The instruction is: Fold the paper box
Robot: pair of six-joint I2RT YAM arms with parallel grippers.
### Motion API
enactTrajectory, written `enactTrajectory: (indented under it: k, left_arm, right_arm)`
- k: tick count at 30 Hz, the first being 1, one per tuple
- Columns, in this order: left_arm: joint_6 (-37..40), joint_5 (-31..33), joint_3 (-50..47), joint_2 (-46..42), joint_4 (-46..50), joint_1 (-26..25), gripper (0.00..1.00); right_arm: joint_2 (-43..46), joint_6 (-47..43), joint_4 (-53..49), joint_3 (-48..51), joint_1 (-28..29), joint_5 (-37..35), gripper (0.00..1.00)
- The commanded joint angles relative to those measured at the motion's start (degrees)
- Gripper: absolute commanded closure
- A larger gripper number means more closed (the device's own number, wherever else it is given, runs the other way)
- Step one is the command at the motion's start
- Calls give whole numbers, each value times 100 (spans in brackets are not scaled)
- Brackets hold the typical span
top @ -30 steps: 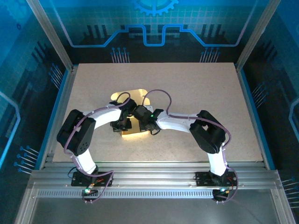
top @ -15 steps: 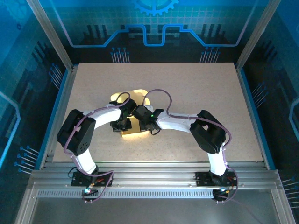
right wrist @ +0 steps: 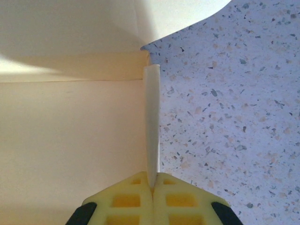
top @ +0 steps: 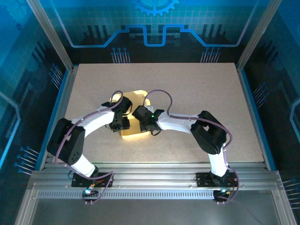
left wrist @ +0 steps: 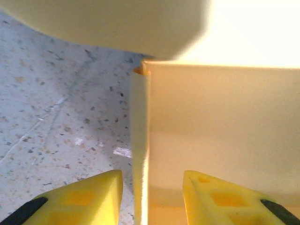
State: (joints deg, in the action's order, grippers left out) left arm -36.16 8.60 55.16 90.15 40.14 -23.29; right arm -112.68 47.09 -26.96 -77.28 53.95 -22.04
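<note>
The pale yellow paper box (top: 133, 133) sits near the middle of the table, partly folded, with a rounded flap (top: 137, 95) at its far side. Both wrists hang over it. My left gripper (left wrist: 151, 180) is open, its yellow fingers (left wrist: 101, 190) on either side of the box's upright left wall (left wrist: 139, 140) with a gap on each side. My right gripper (right wrist: 153, 180) is shut on the thin upright right wall (right wrist: 151, 122) of the paper box (right wrist: 70, 140). From above, the left gripper (top: 122, 123) and right gripper (top: 146, 125) cover the box's middle.
The speckled tabletop (top: 197, 93) stretches bare around the box. Aluminium frame posts (top: 61, 51) and blue side panels enclose the table. The arm bases (top: 89, 178) stand on the railed near edge.
My left gripper has opened and let go of the box's left wall. The left arm's elbow has swung out to the left and nearer. The right arm has stayed still.
</note>
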Motion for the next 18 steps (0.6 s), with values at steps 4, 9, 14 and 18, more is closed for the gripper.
enactTrajectory:
  k: [4,9,14,18]
  left_arm:
    - [-32,-162,-341,-339,20,316,59]
    - [-53,-289,-557,-345,-193,404,72]
    - [13,-508,-514,-259,-320,404,70]
    - [37,-493,-463,-317,-352,404,64]
  right_arm:
    - [123,44,-90,-111,-34,-29,100]
    - [63,42,-159,-169,-34,-28,98]
    - [79,-23,-204,-242,-19,-75,73]
    - [123,-127,-273,-303,27,-205,61]
